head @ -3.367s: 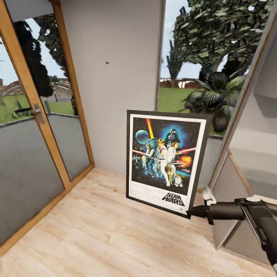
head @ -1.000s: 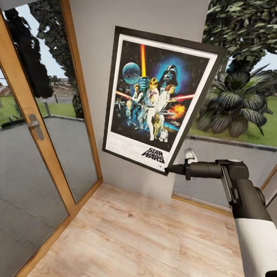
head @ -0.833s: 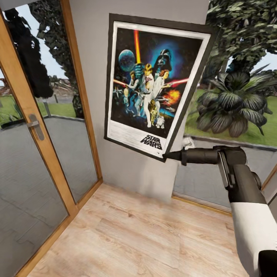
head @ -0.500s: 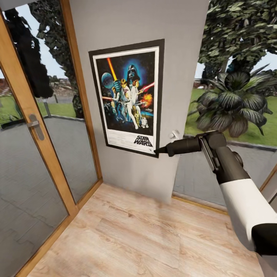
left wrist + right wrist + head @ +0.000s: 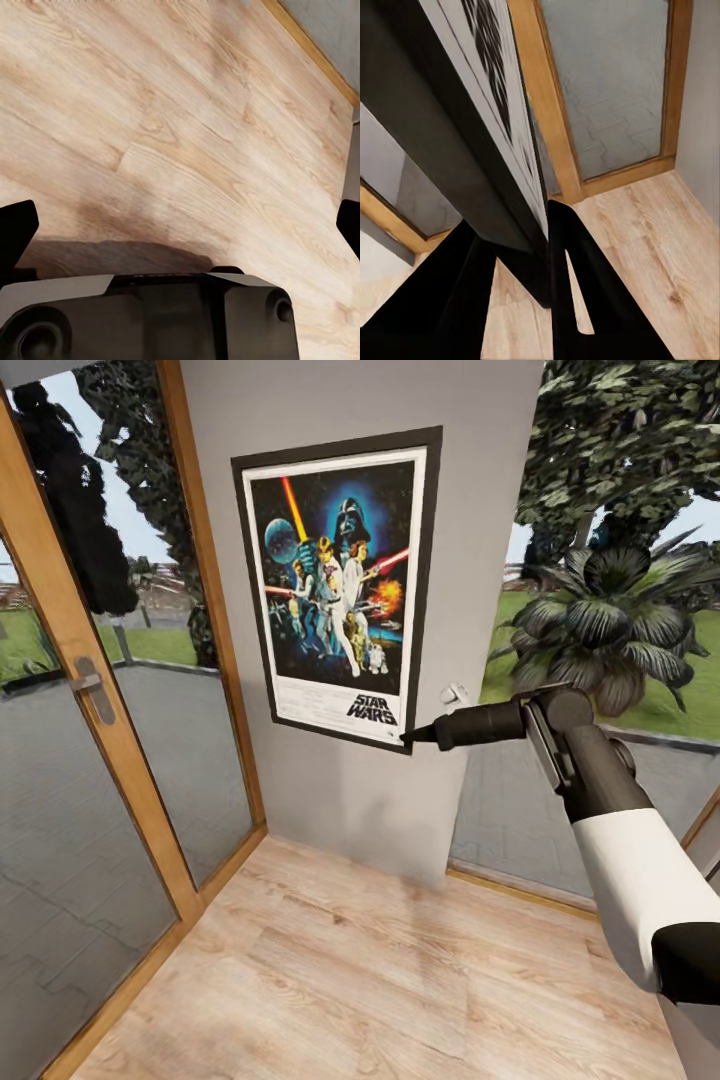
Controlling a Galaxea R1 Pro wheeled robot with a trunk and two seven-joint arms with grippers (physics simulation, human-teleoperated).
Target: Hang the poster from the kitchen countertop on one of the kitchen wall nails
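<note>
The poster point(image 5: 335, 585), black-framed with a white border and the STAR WARS logo at its foot, is held upright in front of the grey wall point(image 5: 360, 810). My right gripper point(image 5: 408, 738) is shut on the poster's lower right corner, the arm reaching in from the right. In the right wrist view the black frame point(image 5: 435, 127) sits edge-on between the two dark fingers point(image 5: 577, 285) of the right gripper point(image 5: 529, 270). The left gripper point(image 5: 180, 225) hangs open over the wooden floor, holding nothing. Any wall nail is hidden behind the poster. The kitchen countertop is out of view.
A glass door in a wooden frame with a handle point(image 5: 92, 688) fills the left side. A tall window point(image 5: 600, 640) with a leafy plant outside is to the right of the wall. Light wooden floor point(image 5: 350, 960) spreads below.
The poster swung from a tilted carry in front of the wall to upright, still held off it, then rose slightly in the last half second. My right arm followed, still gripping the corner.
</note>
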